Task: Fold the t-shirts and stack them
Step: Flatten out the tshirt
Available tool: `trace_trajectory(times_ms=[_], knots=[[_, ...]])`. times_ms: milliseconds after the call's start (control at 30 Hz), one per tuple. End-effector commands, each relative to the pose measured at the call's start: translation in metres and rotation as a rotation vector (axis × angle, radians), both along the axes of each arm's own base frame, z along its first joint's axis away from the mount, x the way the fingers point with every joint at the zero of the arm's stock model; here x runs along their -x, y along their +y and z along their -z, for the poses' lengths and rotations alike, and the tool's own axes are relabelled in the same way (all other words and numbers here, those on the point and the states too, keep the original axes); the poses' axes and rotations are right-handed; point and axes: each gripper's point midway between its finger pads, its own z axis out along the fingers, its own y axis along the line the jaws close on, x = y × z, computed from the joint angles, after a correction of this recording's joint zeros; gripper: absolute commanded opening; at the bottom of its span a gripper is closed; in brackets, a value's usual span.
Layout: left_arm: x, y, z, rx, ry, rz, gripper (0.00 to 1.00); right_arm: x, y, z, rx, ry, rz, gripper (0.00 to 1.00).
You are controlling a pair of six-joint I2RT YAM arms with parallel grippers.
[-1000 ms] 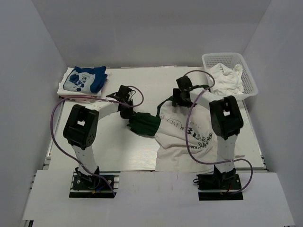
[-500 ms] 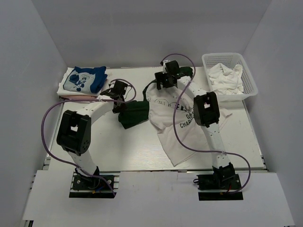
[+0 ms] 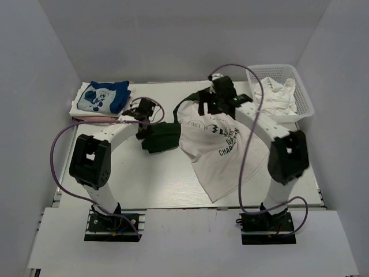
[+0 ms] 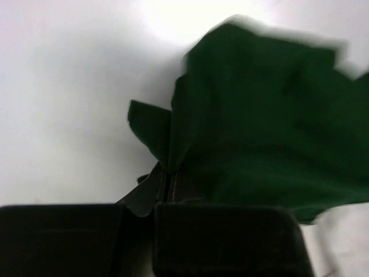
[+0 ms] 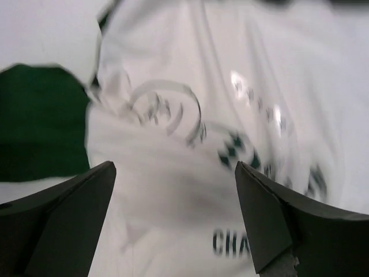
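Charlie Brown t-shirt (image 3: 222, 153) laid out for folding.
Left jaws pinch its green sleeve (image 4: 259, 115) out at nine o'clock, likely for tension; right jaws hang spread above the print.

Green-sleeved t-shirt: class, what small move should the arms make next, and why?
Probably the right gripper should drop and close on the green-sleeved t-shirt. It hangs open above the print, while the left gripper is shut on the dark green sleeve. The shirt lies rumpled, so a second grip seems needed to spread it flat.
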Motion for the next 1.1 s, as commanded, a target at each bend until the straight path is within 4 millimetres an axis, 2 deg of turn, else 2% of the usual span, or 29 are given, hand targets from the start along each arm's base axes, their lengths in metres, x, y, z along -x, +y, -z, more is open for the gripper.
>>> trace_trajectory(times_ms=[0, 33, 67, 100, 133, 167, 200, 233, 300, 333, 400, 433, 467, 500, 533, 600, 667, 700, 733, 767, 800, 867, 900, 967, 1000, 1033, 1067], knots=[[0.051, 0.029, -0.017, -0.010, 0.012, -0.126, 0.00, 0.060, -0.036, 0.040, -0.048, 0.178, 0.184, 0.90], [0.066, 0.032, -0.015, 0.014, 0.024, -0.188, 0.00, 0.085, -0.045, 0.068, -0.021, 0.249, 0.184, 0.90], [0.102, 0.047, 0.004, -0.023, 0.108, -0.229, 0.00, 0.091, -0.049, 0.070, -0.021, 0.256, 0.194, 0.90], [0.121, 0.053, 0.007, -0.021, 0.128, -0.264, 0.00, 0.095, -0.056, 0.057, -0.023, 0.226, 0.210, 0.90], [0.137, 0.054, -0.002, 0.026, 0.091, -0.326, 0.00, 0.105, -0.066, 0.068, 0.009, 0.249, 0.227, 0.90], [0.176, 0.064, 0.014, -0.003, 0.173, -0.346, 0.00, 0.111, -0.072, 0.063, 0.018, 0.243, 0.239, 0.90], [0.193, 0.065, 0.016, 0.022, 0.190, -0.365, 0.00, 0.111, -0.083, 0.060, 0.048, 0.214, 0.277, 0.90], [0.218, 0.062, 0.020, 0.097, 0.204, -0.369, 0.00, 0.119, -0.091, 0.068, 0.067, 0.228, 0.299, 0.90], [0.227, 0.034, 0.016, 0.290, 0.178, -0.312, 0.00, 0.117, -0.101, 0.057, 0.059, 0.188, 0.335, 0.90], [0.239, 0.012, 0.018, 0.425, 0.213, -0.255, 0.00, 0.121, -0.107, 0.061, 0.064, 0.190, 0.357, 0.90], [0.219, -0.015, -0.020, 0.624, 0.030, -0.133, 0.03, 0.115, -0.113, 0.058, 0.047, 0.175, 0.387, 0.90], [0.214, -0.016, -0.036, 0.641, -0.025, -0.104, 0.13, 0.111, -0.113, 0.052, 0.024, 0.159, 0.395, 0.90], [0.207, -0.013, -0.051, 0.621, -0.088, -0.068, 0.32, 0.110, -0.114, 0.053, 0.015, 0.166, 0.399, 0.90], [0.194, -0.003, -0.078, 0.578, -0.172, -0.086, 0.92, 0.106, -0.116, 0.051, -0.001, 0.162, 0.418, 0.90], [0.185, 0.000, -0.090, 0.549, -0.207, -0.082, 1.00, 0.105, -0.118, 0.050, -0.003, 0.161, 0.423, 0.90], [0.163, 0.003, -0.110, 0.469, -0.268, -0.019, 1.00, 0.101, -0.124, 0.051, -0.016, 0.156, 0.446, 0.90], [0.130, -0.007, -0.115, 0.410, -0.254, 0.021, 1.00, 0.099, -0.132, 0.053, -0.027, 0.167, 0.459, 0.90], [0.105, -0.017, -0.133, 0.393, -0.312, 0.098, 1.00, 0.100, -0.134, 0.056, -0.025, 0.179, 0.462, 0.90], [0.091, -0.024, -0.131, 0.377, -0.295, 0.126, 1.00, 0.099, -0.138, 0.058, -0.033, 0.187, 0.470, 0.90], [0.072, -0.032, -0.099, 0.325, -0.179, 0.125, 1.00, 0.098, -0.140, 0.060, -0.032, 0.196, 0.464, 0.90], [0.048, -0.038, -0.118, 0.288, -0.205, 0.169, 1.00, 0.100, -0.143, 0.063, -0.020, 0.203, 0.458, 0.90], [0.019, -0.041, -0.103, 0.213, -0.163, 0.183, 1.00, 0.098, -0.157, 0.064, 0.010, 0.191, 0.487, 0.90], [-0.011, -0.042, -0.089, 0.128, -0.141, 0.202, 1.00, 0.098, -0.161, 0.066, 0.022, 0.191, 0.489, 0.90], [-0.031, -0.039, -0.072, 0.048, -0.091, 0.199, 1.00, 0.103, -0.175, 0.071, 0.048, 0.198, 0.523, 0.90], [-0.052, -0.045, -0.084, 0.031, -0.124, 0.216, 1.00, 0.104, -0.177, 0.073, 0.046, 0.204, 0.530, 0.90], [-0.066, -0.048, -0.056, -0.015, -0.076, 0.264, 1.00, 0.108, -0.181, 0.078, 0.054, 0.213, 0.540, 0.90], [-0.082, -0.059, -0.062, 0.002, -0.104, 0.305, 1.00, 0.112, -0.189, 0.085, 0.057, 0.232, 0.559, 0.90]])
